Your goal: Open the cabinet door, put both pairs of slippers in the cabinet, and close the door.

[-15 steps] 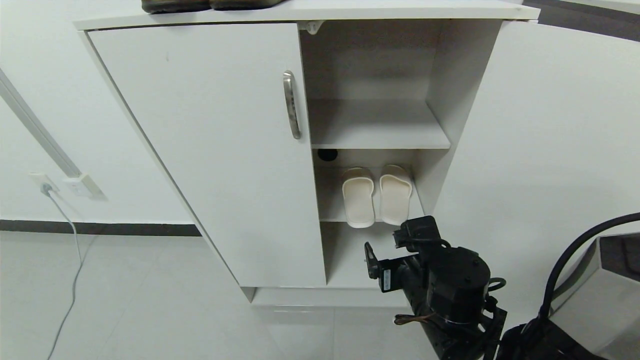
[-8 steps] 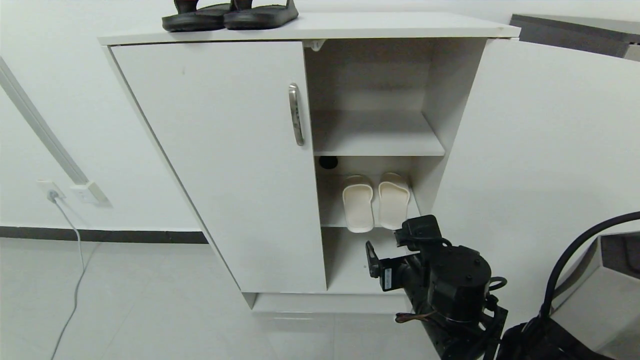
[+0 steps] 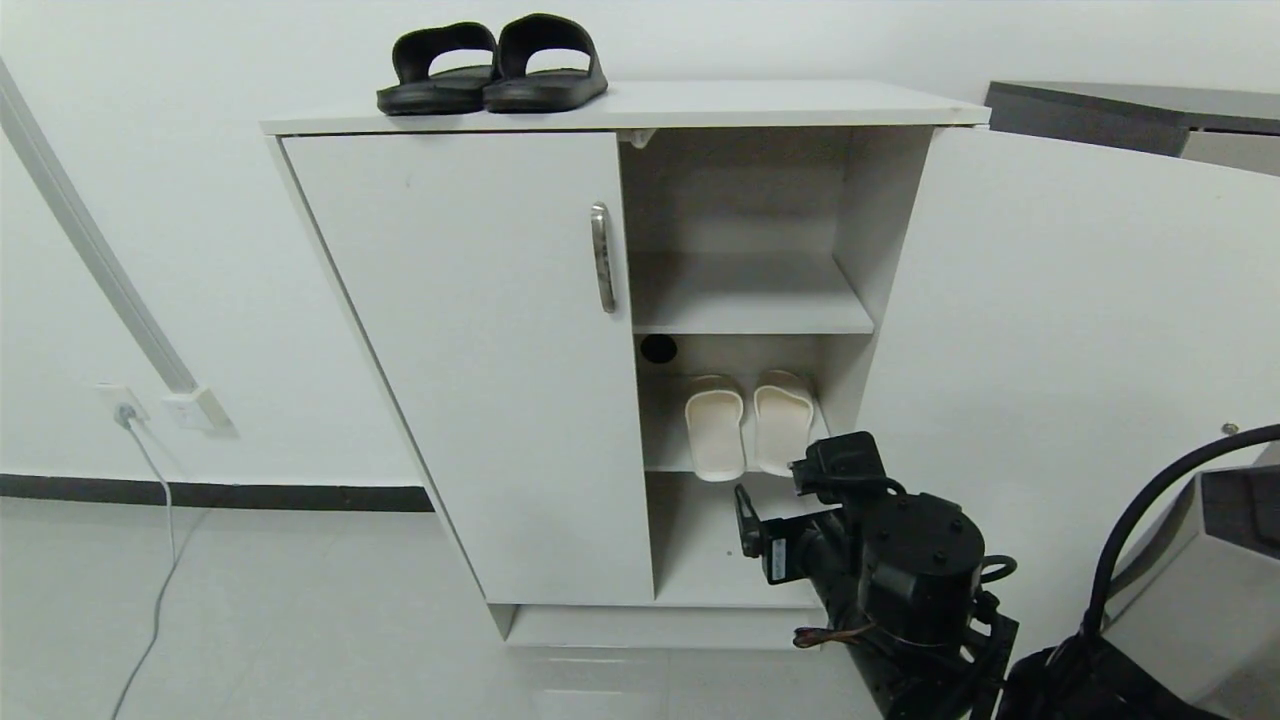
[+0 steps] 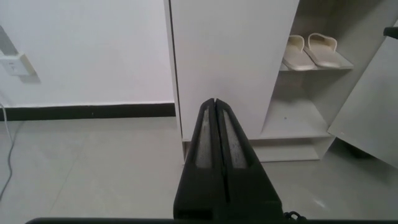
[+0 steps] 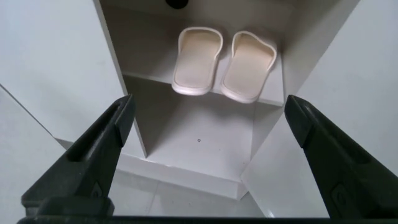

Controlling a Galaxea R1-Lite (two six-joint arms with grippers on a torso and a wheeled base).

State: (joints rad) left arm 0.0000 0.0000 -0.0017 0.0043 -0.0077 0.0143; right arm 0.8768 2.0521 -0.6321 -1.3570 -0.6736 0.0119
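The robot has shifted: the cabinet [image 3: 450,350] now sits lower in the frame, its right door [image 3: 1050,350] open, black slippers [image 3: 495,65] on its top at upper centre, cream slippers [image 3: 750,425] on the middle shelf [image 3: 662,440] at centre. Left wrist view: the left gripper [image 4: 214,112] is clenched on nothing, facing the cabinet. Right wrist view: the right gripper [image 5: 208,106] is spread wide before the cream slippers.

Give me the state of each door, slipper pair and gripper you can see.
White left cabinet door with metal handle: shut.
White right cabinet door: swung open.
Cream foam slippers pair: inside, on the lower shelf.
Black slide slippers pair: outside, on the cabinet top.
Left gripper: shut, empty.
Right gripper: open, empty.
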